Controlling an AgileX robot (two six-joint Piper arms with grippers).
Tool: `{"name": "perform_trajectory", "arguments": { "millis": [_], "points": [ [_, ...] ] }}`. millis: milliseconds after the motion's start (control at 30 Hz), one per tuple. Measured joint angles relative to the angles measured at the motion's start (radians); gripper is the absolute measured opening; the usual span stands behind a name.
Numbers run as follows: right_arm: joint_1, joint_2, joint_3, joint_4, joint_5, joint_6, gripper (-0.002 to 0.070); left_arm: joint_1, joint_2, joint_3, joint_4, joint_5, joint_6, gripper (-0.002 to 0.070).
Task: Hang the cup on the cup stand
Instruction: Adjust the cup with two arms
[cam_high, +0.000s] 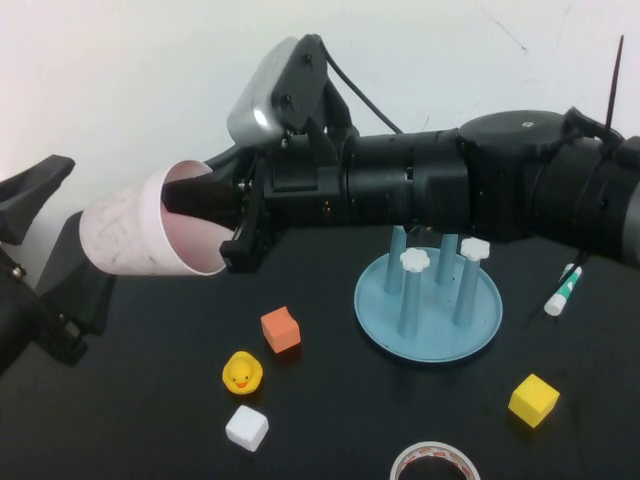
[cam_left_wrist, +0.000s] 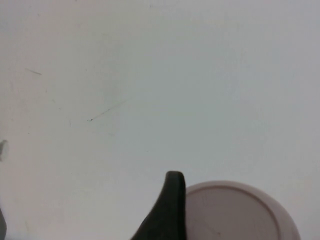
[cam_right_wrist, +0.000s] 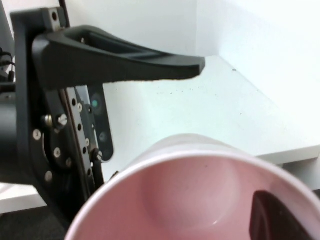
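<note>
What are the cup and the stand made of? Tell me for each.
Cup: looks like thin matte plastic, pale pink, smooth inside, faint print outside. The shut right gripper pinches its rim; the open left gripper flanks its base.
Stand: seemingly moulded plastic, light blue, slight sheen, with white flower caps on the pegs.

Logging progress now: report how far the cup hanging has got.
Done: the cup is off the table, and the left gripper stands open around its base. In hand: the right gripper pinches its rim, held sideways. Left: carrying it to the cup stand, whose pegs are bare.
</note>
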Motion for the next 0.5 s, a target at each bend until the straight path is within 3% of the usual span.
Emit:
{"name": "perform_trajectory", "arguments": {
  "millis": [500],
  "points": [
    [0.013, 0.010, -0.041, 0.010, -0.022, -0.007, 0.0023, -0.008, -0.002, -0.005, 0.034, 0.026, -0.015, 0.0694]
  ]
}}
